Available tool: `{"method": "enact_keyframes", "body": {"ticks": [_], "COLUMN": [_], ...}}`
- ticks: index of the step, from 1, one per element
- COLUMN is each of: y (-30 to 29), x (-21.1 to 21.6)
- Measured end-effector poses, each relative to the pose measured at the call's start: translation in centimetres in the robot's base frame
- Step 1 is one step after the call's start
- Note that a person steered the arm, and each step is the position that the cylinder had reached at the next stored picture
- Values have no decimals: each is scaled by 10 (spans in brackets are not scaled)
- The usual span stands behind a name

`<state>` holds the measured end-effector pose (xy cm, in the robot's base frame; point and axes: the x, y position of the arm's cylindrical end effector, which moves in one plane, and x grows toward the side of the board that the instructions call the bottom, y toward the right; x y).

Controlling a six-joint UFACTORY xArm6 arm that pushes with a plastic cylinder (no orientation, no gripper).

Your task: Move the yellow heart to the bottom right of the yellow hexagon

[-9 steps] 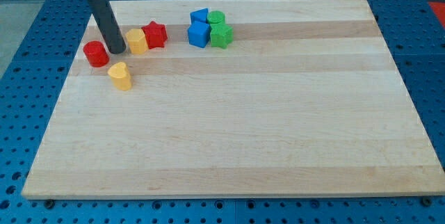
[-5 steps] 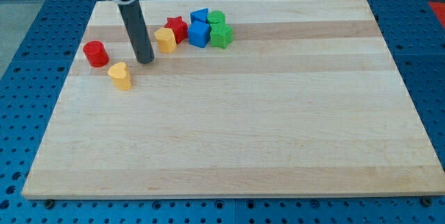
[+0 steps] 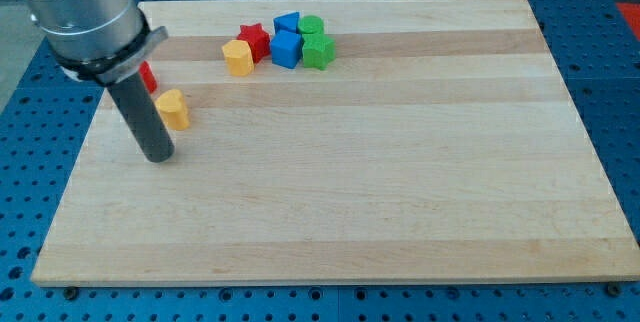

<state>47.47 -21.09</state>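
The yellow heart (image 3: 173, 108) lies near the board's left edge. The yellow hexagon (image 3: 238, 57) sits up and to the right of it, touching the red star (image 3: 254, 42). My tip (image 3: 158, 155) rests on the board just below and slightly left of the yellow heart, a small gap apart from it. The rod rises up-left from there and partly hides the red cylinder (image 3: 147, 76).
A blue cube (image 3: 286, 49), another blue block (image 3: 288, 24), a green star-like block (image 3: 318, 51) and a green round block (image 3: 311, 26) cluster right of the red star. The wooden board (image 3: 400, 162) ends at the left edge near my tip.
My tip pushed the yellow hexagon and red star to the right against the blue cube, then swung down and left to below the yellow heart. The heart has not moved.
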Motion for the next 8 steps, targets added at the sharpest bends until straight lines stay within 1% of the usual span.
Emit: {"method": "enact_keyframes", "body": {"ticks": [2,3,4,5,6,7,8], "y": [-12,20,75,106,107,88,52], "x": [-41,-64,-77,-80,-80,-70,-68]}}
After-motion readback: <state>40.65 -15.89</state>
